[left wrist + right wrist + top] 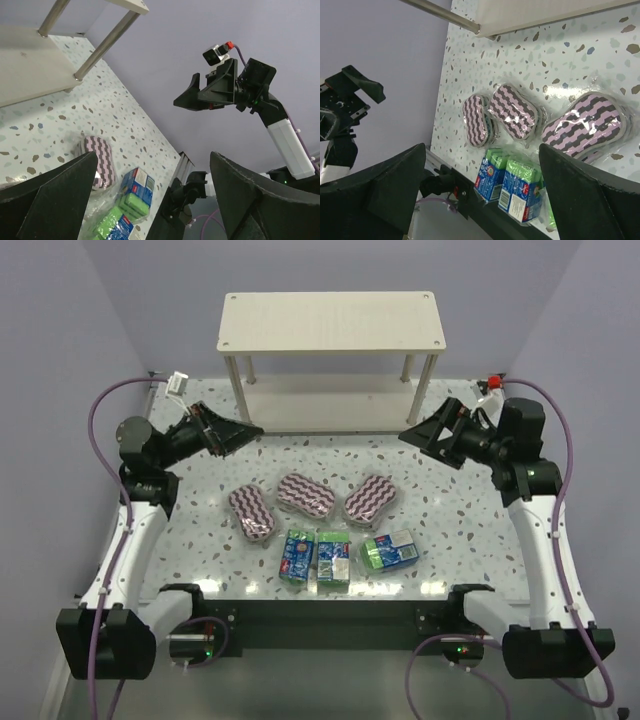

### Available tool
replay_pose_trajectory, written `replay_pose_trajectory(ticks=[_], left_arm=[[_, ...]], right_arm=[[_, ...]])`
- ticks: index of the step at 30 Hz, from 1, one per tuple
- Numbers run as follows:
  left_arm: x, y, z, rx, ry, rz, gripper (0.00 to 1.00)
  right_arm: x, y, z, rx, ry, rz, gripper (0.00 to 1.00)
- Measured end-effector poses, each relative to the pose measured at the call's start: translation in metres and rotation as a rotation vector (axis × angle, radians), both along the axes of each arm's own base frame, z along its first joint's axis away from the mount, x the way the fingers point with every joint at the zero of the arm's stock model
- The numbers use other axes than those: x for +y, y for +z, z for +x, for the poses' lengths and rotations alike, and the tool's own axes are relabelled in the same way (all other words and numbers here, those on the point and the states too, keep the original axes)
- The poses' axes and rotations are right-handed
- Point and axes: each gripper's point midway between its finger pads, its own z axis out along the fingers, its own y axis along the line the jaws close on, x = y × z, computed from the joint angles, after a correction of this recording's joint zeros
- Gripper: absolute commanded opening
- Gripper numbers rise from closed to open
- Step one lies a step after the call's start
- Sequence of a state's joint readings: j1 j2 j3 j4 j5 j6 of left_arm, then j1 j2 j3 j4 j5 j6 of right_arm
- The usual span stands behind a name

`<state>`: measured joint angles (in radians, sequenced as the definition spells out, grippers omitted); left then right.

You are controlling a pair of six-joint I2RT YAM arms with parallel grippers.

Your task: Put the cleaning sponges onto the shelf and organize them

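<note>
Top external view: three oval pads with maroon-and-white zigzag stripes are lying flat in a row around the middle of the table (200, 550). These are the left pad (251, 512), the middle pad (306, 494) and the right pad (371, 497), each slanted and lying near its neighbour. Just in front of them, towards the near edge, three plastic-wrapped green-and-blue packs are lying. The left pack (296, 554) and the middle pack (333, 558) are lying side by side, and the right pack (390, 551) is sitting just beside them, turned at an angle. All six are resting on the table surface.

The shelf (333, 320) is standing at the middle of the far edge, with its top board and its lower board (325, 405) both carrying nothing.

The left end effector (232, 432) is hovering over the left side of the table, near the shelf's front left leg, and is pointing towards the centre. The right end effector (422, 432) is hovering in mirror position near the front right leg. Both are standing wide open and gripping nothing.

In the left wrist view the dark fingers (55, 200) are framing the picture from opposite lower corners. In the right wrist view the fingers (590, 195) are doing likewise, and clear wrapping is glinting over the pads.
</note>
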<state>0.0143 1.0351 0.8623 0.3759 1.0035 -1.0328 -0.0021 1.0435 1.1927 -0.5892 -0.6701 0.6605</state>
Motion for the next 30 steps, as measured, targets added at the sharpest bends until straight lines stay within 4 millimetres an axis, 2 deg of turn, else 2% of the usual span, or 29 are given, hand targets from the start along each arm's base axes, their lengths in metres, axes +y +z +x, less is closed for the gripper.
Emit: replay_pose_trajectory(ticks=[4,6,9,12,15,18,19,21,22,24,25,30], left_arm=[[-0.01,-0.009,-0.001,0.007,-0.031,0.03,1.0],[-0.016,-0.013,-0.001,0.013,-0.047,0.062,1.0],[-0.022,-0.02,0.002,0.011,-0.053,0.121,1.0],[-0.025,-0.03,0.004,0.023,-0.049,0.171,1.0],[-0.025,-0.043,0.008,0.056,-0.033,0.215,1.0],[-0.024,-0.062,0.012,0.106,-0.011,0.265,1.0],[-0.023,-0.068,0.013,0.119,-0.004,0.281,1.0],[-0.022,-0.077,0.014,0.144,0.007,0.303,1.0],[-0.021,-0.081,0.015,0.154,0.012,0.312,1.0],[-0.019,-0.087,0.017,0.17,0.023,0.326,1.0],[-0.018,-0.089,0.019,0.173,0.028,0.332,1.0],[-0.016,-0.095,0.024,0.184,0.045,0.349,1.0]], right_arm=[[0.004,-0.011,0.0,0.04,0.038,-0.05,0.98],[0.002,-0.023,0.006,0.077,0.031,-0.126,0.98],[0.007,-0.046,0.013,0.146,0.029,-0.288,0.98],[0.021,-0.073,0.012,0.206,0.062,-0.423,0.98],[0.022,-0.101,0.007,0.271,0.046,-0.504,0.93],[0.02,-0.128,-0.002,0.339,0.016,-0.562,0.77],[0.023,-0.136,-0.005,0.356,0.016,-0.575,0.58],[0.032,-0.148,-0.009,0.38,0.024,-0.583,0.4],[0.037,-0.156,-0.011,0.391,0.027,-0.587,0.21],[0.048,-0.168,-0.015,0.417,0.041,-0.589,0.06],[0.053,-0.174,-0.016,0.428,0.047,-0.586,0.0],[0.078,-0.207,-0.025,0.485,0.086,-0.591,0.0]])
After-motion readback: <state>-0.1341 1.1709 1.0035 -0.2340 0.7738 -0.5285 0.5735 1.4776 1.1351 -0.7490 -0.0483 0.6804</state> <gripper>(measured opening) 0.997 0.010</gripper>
